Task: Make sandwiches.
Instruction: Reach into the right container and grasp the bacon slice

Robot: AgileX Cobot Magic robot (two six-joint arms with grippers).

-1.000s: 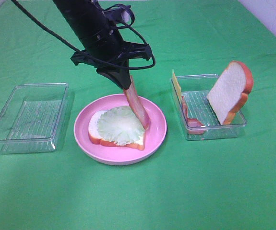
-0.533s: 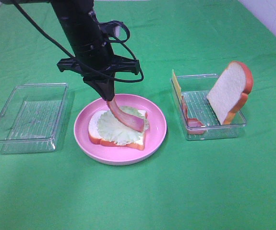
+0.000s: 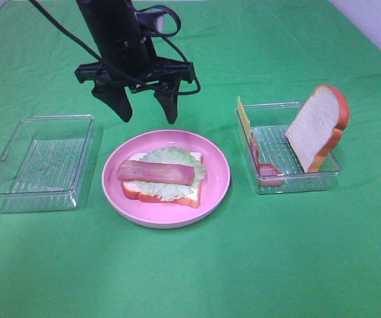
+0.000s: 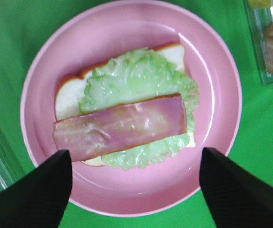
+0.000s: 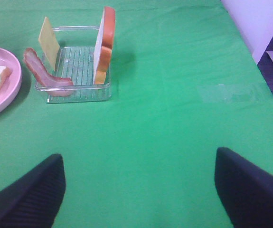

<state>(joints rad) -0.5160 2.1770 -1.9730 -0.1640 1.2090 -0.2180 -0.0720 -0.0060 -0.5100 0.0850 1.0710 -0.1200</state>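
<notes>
We see a matt green cloth [image 3: 190, 265], a glossy pink plastic plate [image 3: 218, 176], a clear ribbed plastic tray [image 3: 4, 159], a second tray [image 3: 296, 180] alike, a shiny smooth ham strip [image 3: 155, 173], and the matt black left pincer [image 3: 148, 119].

On the tabletop [image 3: 243, 265] the plate [image 3: 220, 179] sits in the middle, with the left tray [image 3: 41, 159] to its left and the right tray [image 3: 296, 182] to its right. On the plate a bread slice [image 4: 67, 97] carries lettuce [image 3: 170, 156], and a ham strip [image 3: 155, 172] lies across that. In the right tray a second bread slice [image 3: 316, 126] leans at the right. A cheese square [image 3: 244, 119] and a second ham strip [image 3: 263, 165] stand at its left wall. The left pincer [image 3: 148, 118] hangs above the plate's far rim.
</notes>
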